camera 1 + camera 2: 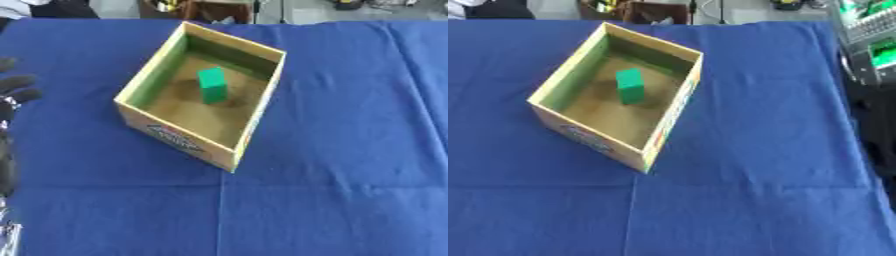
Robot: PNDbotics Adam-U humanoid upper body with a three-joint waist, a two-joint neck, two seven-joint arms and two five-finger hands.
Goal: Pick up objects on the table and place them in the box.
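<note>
An open cardboard box (175,135) with yellow outer walls stands turned at an angle on the blue tablecloth, in the upper middle of the view. A green block (212,85) stands upright on the box's brown floor, near its middle. My left hand (12,89) shows at the left edge of the left eye view, black fingers relaxed and straight, holding nothing, well to the left of the box. My right hand shows at the right edge of the right eye view.
The blue cloth (332,150) covers the whole table around the box. In the right eye view, my right arm with green lit panels (872,45) is held up at the right edge. Clutter lies beyond the far edge.
</note>
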